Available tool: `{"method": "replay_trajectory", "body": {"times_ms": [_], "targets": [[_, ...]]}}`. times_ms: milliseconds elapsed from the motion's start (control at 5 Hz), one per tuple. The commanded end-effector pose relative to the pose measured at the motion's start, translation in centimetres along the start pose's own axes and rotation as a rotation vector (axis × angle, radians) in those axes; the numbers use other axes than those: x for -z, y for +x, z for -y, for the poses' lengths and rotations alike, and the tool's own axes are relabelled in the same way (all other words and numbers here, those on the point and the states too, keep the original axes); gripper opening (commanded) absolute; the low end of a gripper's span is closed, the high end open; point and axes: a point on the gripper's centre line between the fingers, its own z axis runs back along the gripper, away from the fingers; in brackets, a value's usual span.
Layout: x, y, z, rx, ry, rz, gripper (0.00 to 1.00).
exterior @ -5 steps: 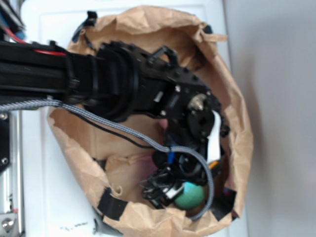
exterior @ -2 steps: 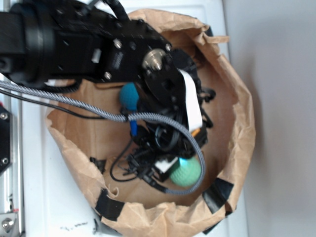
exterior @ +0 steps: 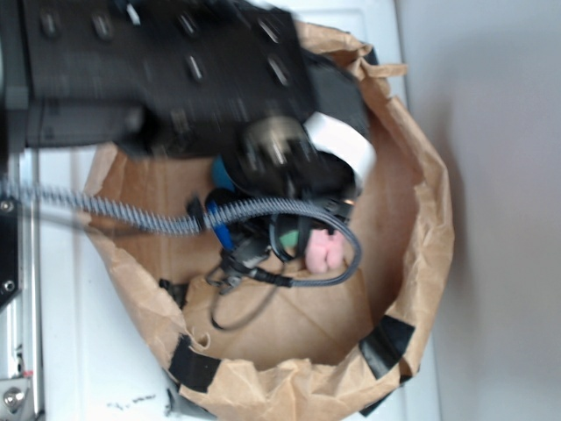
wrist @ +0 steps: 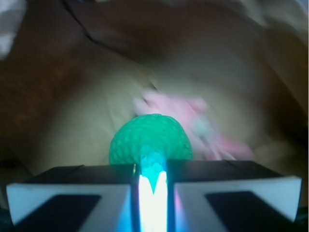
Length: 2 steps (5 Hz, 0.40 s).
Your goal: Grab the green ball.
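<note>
The green ball [wrist: 150,140], round and dimpled, sits right at the tips of my gripper [wrist: 152,166] in the wrist view. Both black fingers press in on its near side, with only a narrow bright slit between them. From outside, only a sliver of the green ball [exterior: 286,237] shows under the blurred black arm, held above the floor of the brown paper bag [exterior: 412,263]. My gripper [exterior: 282,239] is mostly hidden by its own wrist and cables.
A pink soft object [exterior: 323,252] lies on the bag floor just beside the ball, and shows as the pink object [wrist: 193,121] behind the ball. A blue ball [exterior: 221,175] peeks out under the arm. Crumpled bag walls ring everything; a braided cable [exterior: 131,215] hangs across.
The arm has swung up and toward the upper left, carrying the green ball from the bag's lower right toward its middle. The pink object has come into sight.
</note>
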Motion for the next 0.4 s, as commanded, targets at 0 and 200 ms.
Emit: {"method": "replay_trajectory", "body": {"times_ms": [0,200], "targets": [[-5.99,-1.19,-0.12,-0.080,0.145,0.068,0.00],[-6.23,-1.71,-0.66,-0.133,0.178,0.081,0.00]]}}
